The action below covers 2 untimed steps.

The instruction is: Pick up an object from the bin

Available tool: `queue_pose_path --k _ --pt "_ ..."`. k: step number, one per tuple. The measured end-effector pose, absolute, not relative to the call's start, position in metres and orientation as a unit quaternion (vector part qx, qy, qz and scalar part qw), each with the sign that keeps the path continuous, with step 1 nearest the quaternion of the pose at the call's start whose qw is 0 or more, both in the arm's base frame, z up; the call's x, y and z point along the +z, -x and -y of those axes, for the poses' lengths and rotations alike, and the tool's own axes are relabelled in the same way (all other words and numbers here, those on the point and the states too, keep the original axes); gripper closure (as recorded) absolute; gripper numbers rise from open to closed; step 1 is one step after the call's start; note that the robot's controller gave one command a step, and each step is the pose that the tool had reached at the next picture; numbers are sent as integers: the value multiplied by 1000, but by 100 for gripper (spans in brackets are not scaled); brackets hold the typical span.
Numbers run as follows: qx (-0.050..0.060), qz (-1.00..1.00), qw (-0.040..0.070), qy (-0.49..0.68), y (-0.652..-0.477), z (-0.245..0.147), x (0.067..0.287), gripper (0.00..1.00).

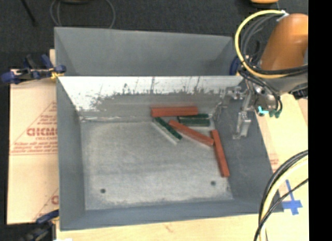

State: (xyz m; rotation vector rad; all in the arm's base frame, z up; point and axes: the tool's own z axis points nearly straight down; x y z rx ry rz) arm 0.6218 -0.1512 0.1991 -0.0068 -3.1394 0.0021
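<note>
Camera view, scuffed grey bin (135, 167), dark floor (155, 1)

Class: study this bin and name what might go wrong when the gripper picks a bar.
1. The gripper hangs open beside the bin's right wall; lowering here, a finger may strike it.
2. The red and green bars overlap in a heap; closing on one may drag a neighbour.
3. The long red bar lies at the wall's foot, leaving little finger room.

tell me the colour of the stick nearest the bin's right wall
Reddish-brown stick, clearest in the camera view.
</note>
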Motion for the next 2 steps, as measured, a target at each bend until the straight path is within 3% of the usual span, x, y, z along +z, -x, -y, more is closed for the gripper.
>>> queue_pose_path --k 1,2 --pt "1 996 -2 -93 -605 126 69 0" --pt "2 996 -4 -94 -606 127 72 100"
